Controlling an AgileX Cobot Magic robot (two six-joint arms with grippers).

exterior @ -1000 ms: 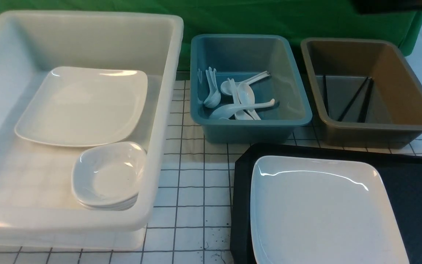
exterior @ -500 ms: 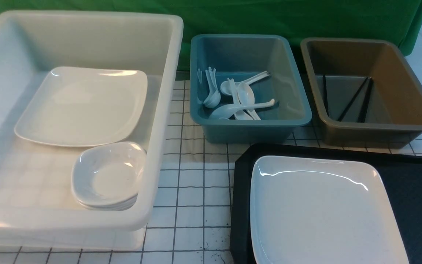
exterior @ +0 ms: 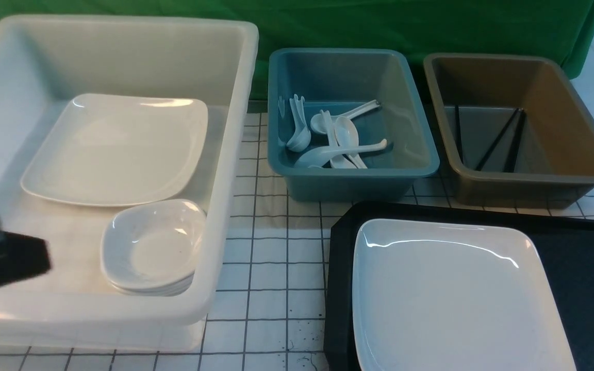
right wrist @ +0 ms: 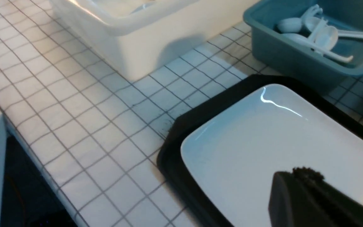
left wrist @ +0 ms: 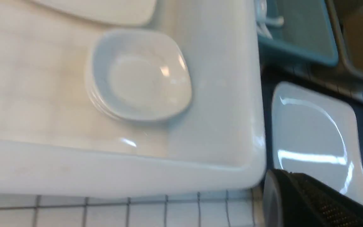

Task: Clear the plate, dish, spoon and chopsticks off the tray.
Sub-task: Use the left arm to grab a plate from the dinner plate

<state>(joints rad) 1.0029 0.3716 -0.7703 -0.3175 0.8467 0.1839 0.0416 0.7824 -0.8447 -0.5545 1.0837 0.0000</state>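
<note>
On the black tray [exterior: 586, 268] lies the large white plate [exterior: 457, 293], alone. The left gripper [exterior: 8, 257], near the white bin [exterior: 225, 154], and the right gripper [right wrist: 307, 195], near the plate, are both closed and empty. Glossy and low-rimmed, the plate could slip from a shallow pinch and drop.

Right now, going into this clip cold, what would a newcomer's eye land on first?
The large white plate stands out most, lying on the black tray at front right. Behind it, the blue bin holds white spoons and the brown bin black chopsticks; the big white bin on the left holds another plate and stacked small dishes. The left gripper shows dark at the left edge.
</note>
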